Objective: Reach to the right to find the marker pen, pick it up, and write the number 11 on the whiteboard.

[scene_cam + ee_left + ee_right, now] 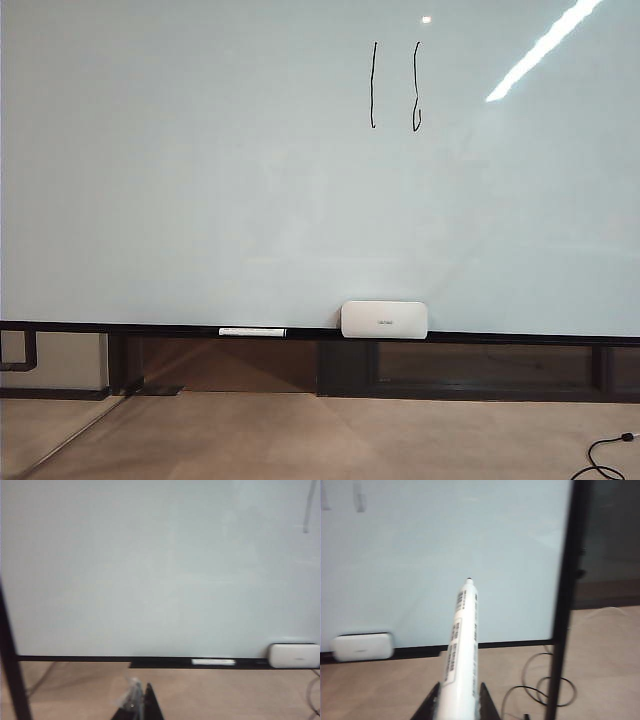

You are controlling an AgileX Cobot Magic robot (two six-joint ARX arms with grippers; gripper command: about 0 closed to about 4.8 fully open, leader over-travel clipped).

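- The marker pen [462, 650] is standing clamped between the fingers of the right gripper [457, 705], its dark tip pointing toward the whiteboard [200, 180] without touching it.
- The number 11 [395, 86] is showing high on the whiteboard, well above the white box [384, 319] sitting on the black bottom rail [120, 329].
- A thin white stick [252, 331] is lying on the rail just beside the box.
- The left gripper [139, 705] is facing the whiteboard from off it, fingers pressed together and holding nothing.
- A black cable [540, 687] is curling on the floor below the whiteboard.
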